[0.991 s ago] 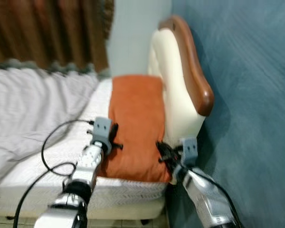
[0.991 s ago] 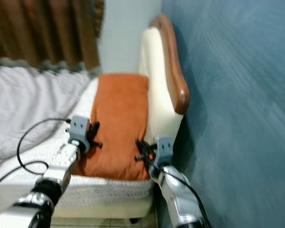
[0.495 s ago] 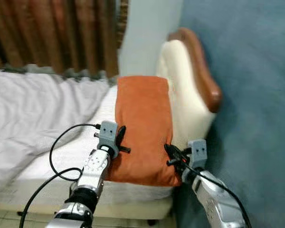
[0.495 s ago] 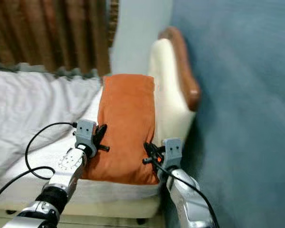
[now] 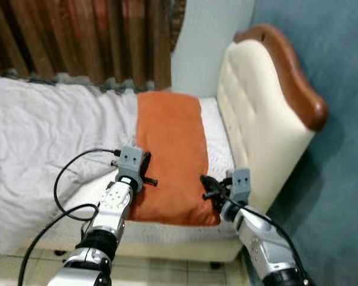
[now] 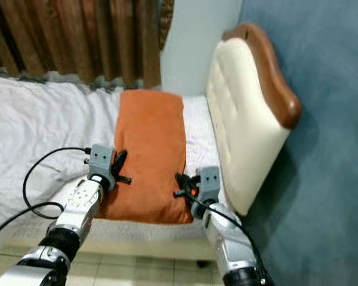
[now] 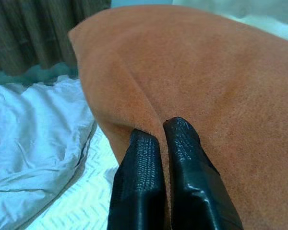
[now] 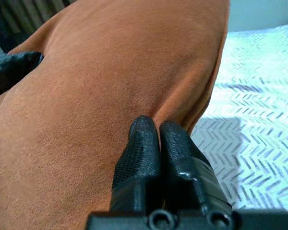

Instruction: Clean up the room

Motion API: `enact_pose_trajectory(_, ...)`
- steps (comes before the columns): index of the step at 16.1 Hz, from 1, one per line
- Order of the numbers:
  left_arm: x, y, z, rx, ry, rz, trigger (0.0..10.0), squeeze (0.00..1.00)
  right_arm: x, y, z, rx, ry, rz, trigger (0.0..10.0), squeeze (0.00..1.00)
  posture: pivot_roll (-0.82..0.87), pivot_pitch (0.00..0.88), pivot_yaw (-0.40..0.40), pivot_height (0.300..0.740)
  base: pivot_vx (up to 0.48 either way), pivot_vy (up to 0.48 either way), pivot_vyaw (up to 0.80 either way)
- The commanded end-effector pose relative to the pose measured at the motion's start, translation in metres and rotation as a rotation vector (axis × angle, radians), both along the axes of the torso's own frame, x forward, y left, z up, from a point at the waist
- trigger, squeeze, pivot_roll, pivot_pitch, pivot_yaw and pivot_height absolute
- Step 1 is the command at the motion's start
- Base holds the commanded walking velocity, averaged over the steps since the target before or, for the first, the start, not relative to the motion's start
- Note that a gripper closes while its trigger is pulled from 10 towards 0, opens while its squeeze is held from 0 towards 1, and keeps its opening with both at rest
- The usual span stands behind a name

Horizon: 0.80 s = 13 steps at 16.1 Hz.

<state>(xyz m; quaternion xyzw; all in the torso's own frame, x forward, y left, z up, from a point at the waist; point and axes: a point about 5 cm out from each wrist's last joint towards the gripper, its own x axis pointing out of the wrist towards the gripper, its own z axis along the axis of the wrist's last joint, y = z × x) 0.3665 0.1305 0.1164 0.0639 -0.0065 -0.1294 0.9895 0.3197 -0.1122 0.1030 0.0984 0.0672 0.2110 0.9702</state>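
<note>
Pillow (image 5: 170,155), orange, is pinched at both long edges near its front end. Left gripper (image 7: 159,136): both fingers (image 7: 140,158) pressed together with a fold of the pillow's left edge caught between them. Right gripper (image 8: 151,132): fingers (image 8: 175,143) likewise closed, clamped on a fold at the pillow's right edge; the left gripper's black tip shows across the fabric in the right wrist view. In the head views the left gripper (image 5: 144,173) sits at the pillow's left side and the right gripper (image 5: 210,187) at its right side, both silver arms reaching forward from below.

Pillow is held up lengthwise over the bed (image 5: 221,143), its front end near the mattress's front edge, its far end toward the curtain (image 5: 95,42). White chevron-patterned sheet (image 8: 259,110) shows beside it. Crumpled white blanket (image 5: 42,131) covers the bed to the left. Cream padded headboard (image 5: 256,119) with a brown wooden rim stands to the right, against the blue wall (image 5: 340,59). Black cable (image 5: 62,185) loops from the left arm.
</note>
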Motion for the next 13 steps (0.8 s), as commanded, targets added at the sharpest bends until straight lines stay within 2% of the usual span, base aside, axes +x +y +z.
enact_pose_trajectory(1,0.0061,-0.0203,0.0191,0.019,-0.071,-0.087,10.0,0.00,0.0080,0.0034,0.0184,-0.007,-0.090,0.012,0.0,0.00,0.01,0.010,-0.057,0.740,0.428,0.000,0.00)
enact_pose_trajectory(13,0.0076,-0.0188,0.0192,-0.022,-0.051,-0.080,10.0,0.00,0.0125,0.0043,0.0136,-0.017,-0.085,0.022,0.0,0.00,0.01,0.027,-0.054,0.740,0.463,0.000,0.00)
